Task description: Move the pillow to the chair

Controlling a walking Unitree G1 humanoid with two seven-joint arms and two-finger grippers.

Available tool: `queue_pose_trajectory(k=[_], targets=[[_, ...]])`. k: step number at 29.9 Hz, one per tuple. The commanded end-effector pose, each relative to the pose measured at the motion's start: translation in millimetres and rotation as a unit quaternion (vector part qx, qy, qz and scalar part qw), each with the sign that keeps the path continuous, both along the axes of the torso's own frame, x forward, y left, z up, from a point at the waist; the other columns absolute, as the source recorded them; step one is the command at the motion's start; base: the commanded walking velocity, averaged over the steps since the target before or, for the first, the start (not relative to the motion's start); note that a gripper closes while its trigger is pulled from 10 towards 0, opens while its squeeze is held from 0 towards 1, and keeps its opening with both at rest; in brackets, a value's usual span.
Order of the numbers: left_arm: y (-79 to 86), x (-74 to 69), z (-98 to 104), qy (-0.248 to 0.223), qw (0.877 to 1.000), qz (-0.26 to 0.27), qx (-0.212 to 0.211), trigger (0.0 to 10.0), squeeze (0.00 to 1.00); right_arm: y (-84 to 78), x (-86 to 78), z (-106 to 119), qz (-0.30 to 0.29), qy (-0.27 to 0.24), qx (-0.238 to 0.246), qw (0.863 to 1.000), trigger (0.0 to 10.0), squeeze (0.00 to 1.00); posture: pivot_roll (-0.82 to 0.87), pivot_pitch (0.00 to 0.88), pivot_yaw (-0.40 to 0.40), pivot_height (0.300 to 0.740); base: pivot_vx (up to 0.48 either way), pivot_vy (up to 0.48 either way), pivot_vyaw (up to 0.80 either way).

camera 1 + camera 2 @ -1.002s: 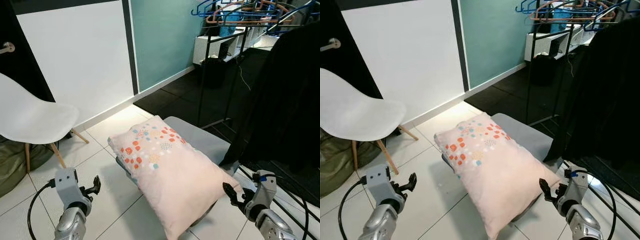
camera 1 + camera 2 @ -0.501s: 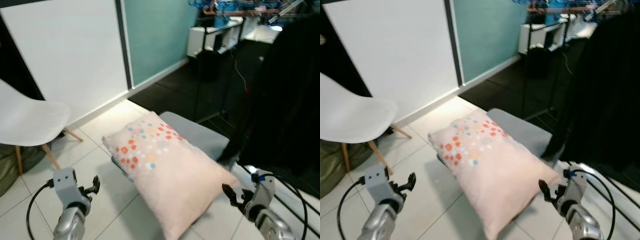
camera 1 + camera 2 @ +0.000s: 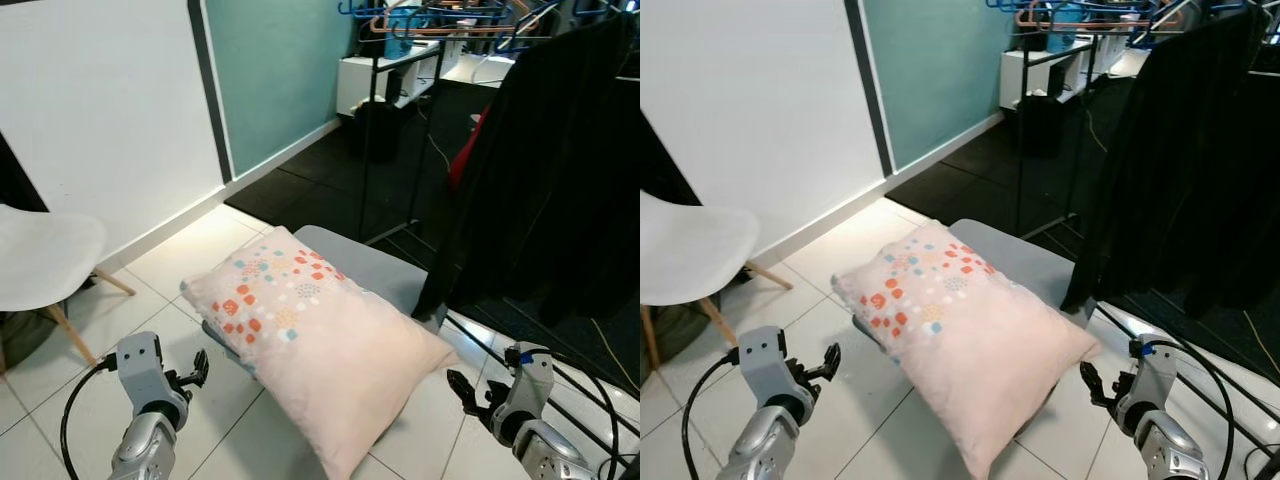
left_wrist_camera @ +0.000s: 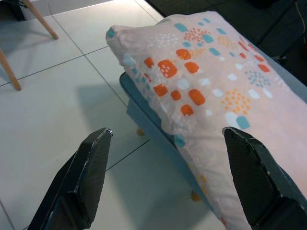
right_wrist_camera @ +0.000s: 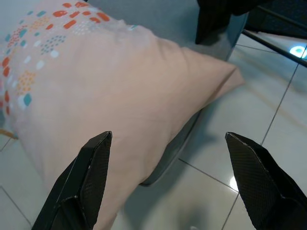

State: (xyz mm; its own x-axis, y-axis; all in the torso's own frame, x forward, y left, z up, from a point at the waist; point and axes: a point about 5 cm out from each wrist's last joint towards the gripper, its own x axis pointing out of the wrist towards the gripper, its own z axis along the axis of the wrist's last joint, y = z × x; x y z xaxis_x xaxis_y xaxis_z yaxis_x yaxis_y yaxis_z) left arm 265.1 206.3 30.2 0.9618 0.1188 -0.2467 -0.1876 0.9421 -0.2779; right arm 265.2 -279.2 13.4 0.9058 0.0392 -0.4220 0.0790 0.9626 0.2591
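Observation:
A pale pink pillow [image 3: 320, 345] with orange and teal squares at one end lies on a low grey-blue seat [image 3: 375, 270] on the tiled floor. The white chair [image 3: 40, 255] stands at the far left. My left gripper [image 3: 196, 370] hovers open, low to the left of the pillow's patterned end [image 4: 192, 81], holding nothing. My right gripper [image 3: 460, 388] is open too, low by the pillow's plain right corner [image 5: 144, 91]. Neither one touches the pillow.
A black clothes rack [image 3: 400, 120] with dark garments [image 3: 560, 180] and coloured hangers stands right behind the seat. A white wall panel [image 3: 100, 110] and a teal wall [image 3: 270, 70] lie beyond. Cables [image 3: 1200, 385] trail on the floor at right.
The whole view has swung to the right: the chair has slid toward the left edge and more of the clothes rack shows. Both grippers keep their open pose beside the pillow.

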Motion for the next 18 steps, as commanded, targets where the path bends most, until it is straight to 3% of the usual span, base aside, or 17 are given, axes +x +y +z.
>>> queue_pose_trajectory(k=[1, 7, 18], targets=[[0.6, -0.6, 1.5, -0.001, 1.000, -0.006, 0.002, 10.0, 0.00, 1.6, -2.5, -3.1, 0.000, 0.008, 0.001, 1.000, 10.0, 0.00, -0.23, 0.074, 0.025, 0.739, 0.480, 0.000, 0.00], [-0.2, -0.6, 1.4, 0.001, 1.000, -0.007, 0.000, 10.0, 0.00, 2.2, -3.0, -3.7, -0.001, 0.009, 0.002, 1.000, 10.0, 0.00, -0.23, 0.075, 0.028, 0.739, 0.480, 0.000, 0.00], [-5.0, -2.7, -1.7, 0.009, 1.000, -0.010, -0.009, 10.0, 0.00, 2.3, -3.4, -4.0, -0.001, 0.013, 0.002, 1.000, 10.0, 0.00, -0.23, 0.078, 0.026, 0.739, 0.324, 0.000, 0.00]])
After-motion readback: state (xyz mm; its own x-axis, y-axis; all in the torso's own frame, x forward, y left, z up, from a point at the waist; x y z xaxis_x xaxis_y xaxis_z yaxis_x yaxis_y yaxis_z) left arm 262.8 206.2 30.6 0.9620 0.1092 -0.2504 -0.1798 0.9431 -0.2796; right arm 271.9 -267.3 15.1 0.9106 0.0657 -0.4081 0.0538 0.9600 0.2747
